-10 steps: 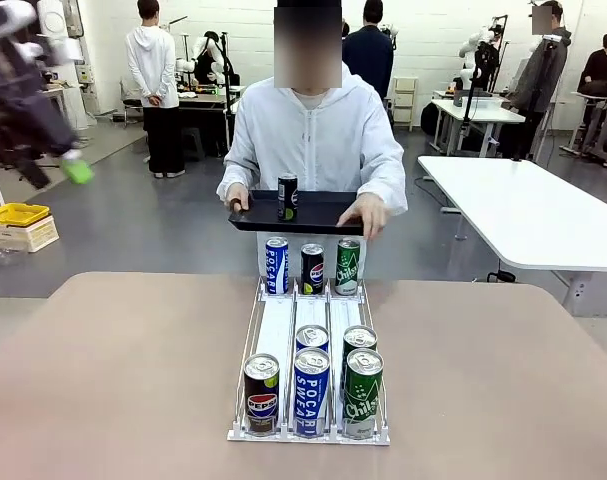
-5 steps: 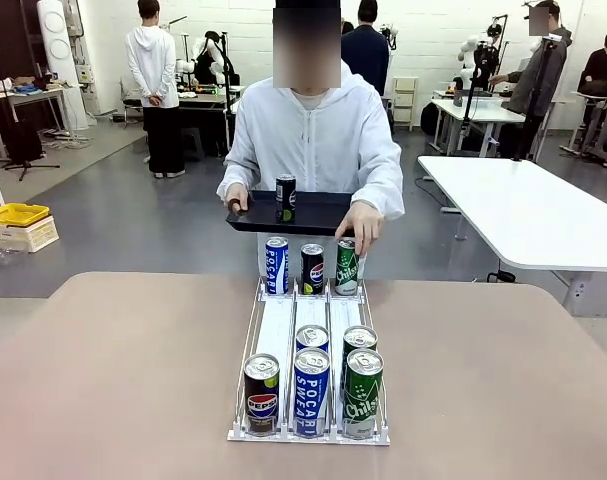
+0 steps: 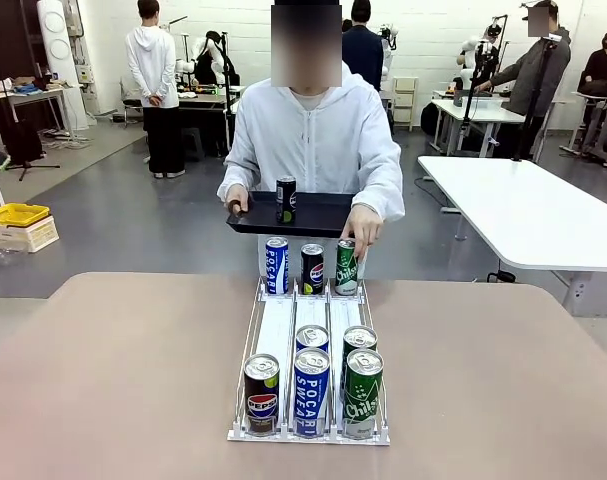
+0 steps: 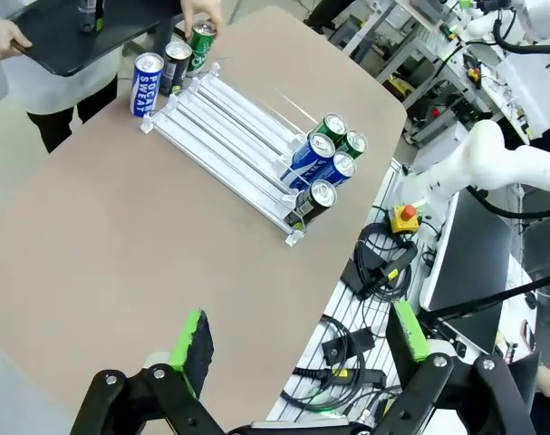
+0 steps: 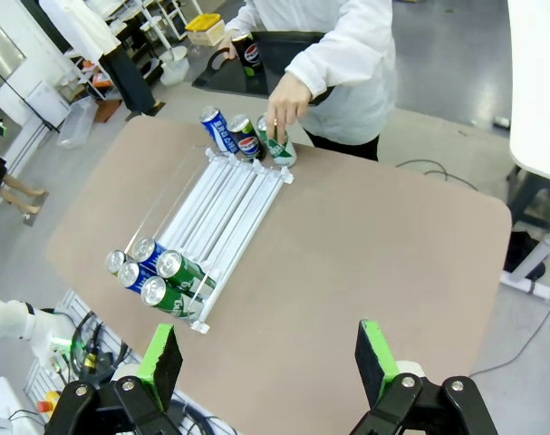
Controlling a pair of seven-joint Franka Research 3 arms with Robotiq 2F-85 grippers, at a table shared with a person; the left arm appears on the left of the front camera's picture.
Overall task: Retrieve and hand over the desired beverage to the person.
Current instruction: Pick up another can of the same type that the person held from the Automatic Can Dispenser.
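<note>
Front view: person is seen at the far side of the table, with a black tray held at the table edge and one dark can stood upright on it. The person's free hand is laid on top of the far green can, in the right lane of the rack, beside a Pepsi can and a far Pocari can. The green drink is judged to be the one wanted. A matching near green can is parked at the robot end of the same lane, with a second green can close behind it and a near Pocari can just beside it. Left gripper and right gripper are held high over the table, jaws spread wide, nothing between the pads. The can is expected to be fairly heavy if full, stiff along its axis, thin-walled, smooth and slippery, and easily dented if over-squeezed. Hold is best taken across the diameter with the can kept upright. Finger room looks tight against the neighbouring can and the rack rail, so the upper half, above the rail, is advised.
</note>
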